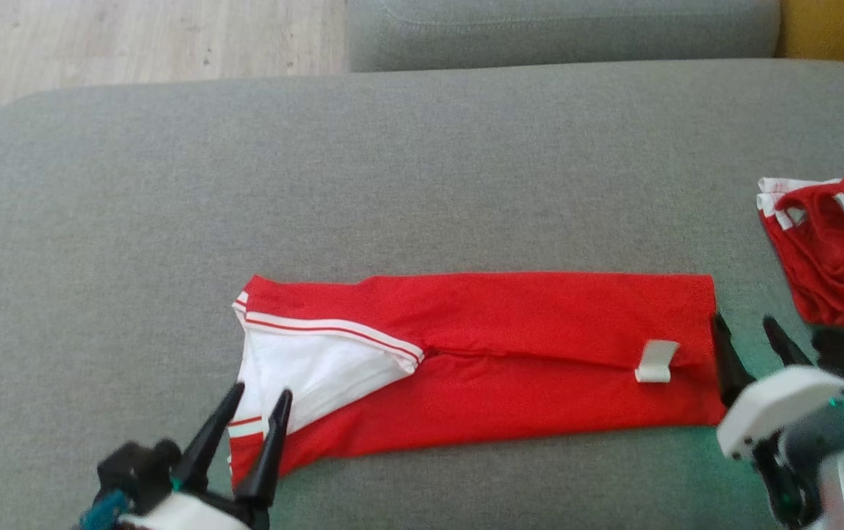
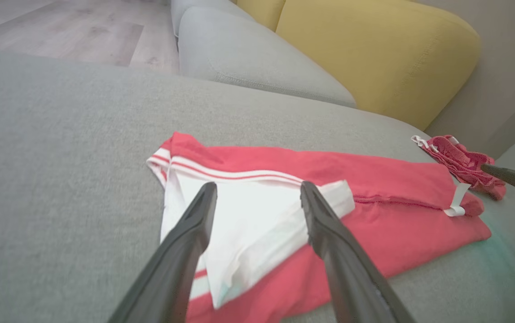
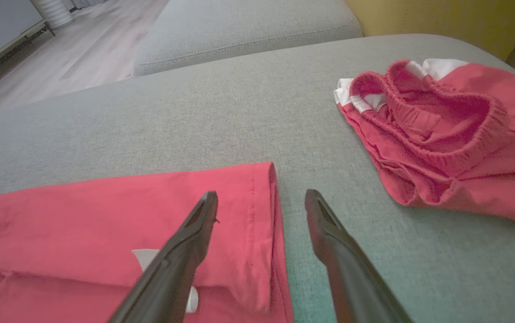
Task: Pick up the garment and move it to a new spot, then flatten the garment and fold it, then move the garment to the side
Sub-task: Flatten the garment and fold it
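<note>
Fingers are standing open, gripping nothing: left fingers at 7 o'clock over the garment, a folded strip lying on the sofa cushion; right fingers at 4 o'clock, straddling its hem. Advising for the next fold: pinching both layers, lifting the ends together.

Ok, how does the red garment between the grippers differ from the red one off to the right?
The folded garment lies flat as a long band; the crumpled garment sits bunched in a heap. The folded garment shows a white panel at its left end; the crumpled garment shows a gathered elastic waistband. Both are red with white trim.
</note>
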Robot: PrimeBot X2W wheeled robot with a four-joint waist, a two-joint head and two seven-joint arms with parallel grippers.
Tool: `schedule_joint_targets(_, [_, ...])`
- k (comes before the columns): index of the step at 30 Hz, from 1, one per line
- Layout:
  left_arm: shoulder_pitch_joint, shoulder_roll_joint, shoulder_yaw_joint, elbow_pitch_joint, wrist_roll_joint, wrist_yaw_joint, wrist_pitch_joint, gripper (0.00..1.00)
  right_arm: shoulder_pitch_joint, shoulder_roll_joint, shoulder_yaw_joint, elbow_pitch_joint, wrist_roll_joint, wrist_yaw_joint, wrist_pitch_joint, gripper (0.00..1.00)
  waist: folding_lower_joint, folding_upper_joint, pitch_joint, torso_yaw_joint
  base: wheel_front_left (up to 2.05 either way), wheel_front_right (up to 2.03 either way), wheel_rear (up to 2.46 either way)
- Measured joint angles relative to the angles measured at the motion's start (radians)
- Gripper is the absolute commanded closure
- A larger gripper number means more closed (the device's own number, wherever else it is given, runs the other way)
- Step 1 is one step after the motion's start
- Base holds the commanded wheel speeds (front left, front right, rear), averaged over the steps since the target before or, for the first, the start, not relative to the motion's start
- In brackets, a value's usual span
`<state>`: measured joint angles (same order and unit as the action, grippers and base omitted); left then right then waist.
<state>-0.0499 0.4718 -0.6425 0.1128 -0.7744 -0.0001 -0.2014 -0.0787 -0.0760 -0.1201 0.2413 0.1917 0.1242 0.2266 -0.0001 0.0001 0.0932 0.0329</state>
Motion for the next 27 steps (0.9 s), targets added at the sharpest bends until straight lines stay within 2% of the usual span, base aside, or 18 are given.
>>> schedule_joint_targets(2, [0.029,-0.004,0.0,0.004,0.002,0.005,-0.012,0.0,0.034,0.006,-0.025,-0.012,-0.007,0.0,-0.007,0.0,0.0,0.0,-0.011,0.006,0.0,0.0,0.0])
schedule_joint_targets(5, [0.06,-0.012,0.015,0.001,0.003,0.038,-0.023,0.0,0.074,0.015,-0.058,-0.035,-0.009,0.0,-0.008,0.0,0.0,0.0,-0.027,0.015,0.0,0.0,0.0])
schedule_joint_targets(16, [0.086,-0.02,0.107,-0.036,0.058,0.188,-0.043,0.0,0.098,0.032,-0.088,-0.063,-0.032,0.0,0.016,0.0,0.0001,0.0,-0.044,0.058,0.0,0.0,0.0])
schedule_joint_targets(20, [0.11,-0.024,0.13,-0.051,0.066,0.221,-0.047,0.0,0.086,0.032,-0.087,-0.019,-0.056,0.0,0.04,0.0,0.0001,0.0,-0.04,0.077,0.0,0.0,0.0])
schedule_joint_targets(27, [0.121,-0.024,0.149,-0.075,0.079,0.247,-0.048,0.0,0.034,0.027,-0.098,0.096,-0.104,0.0,0.06,0.0,0.0002,0.0,-0.02,0.116,0.0,0.0,0.0])
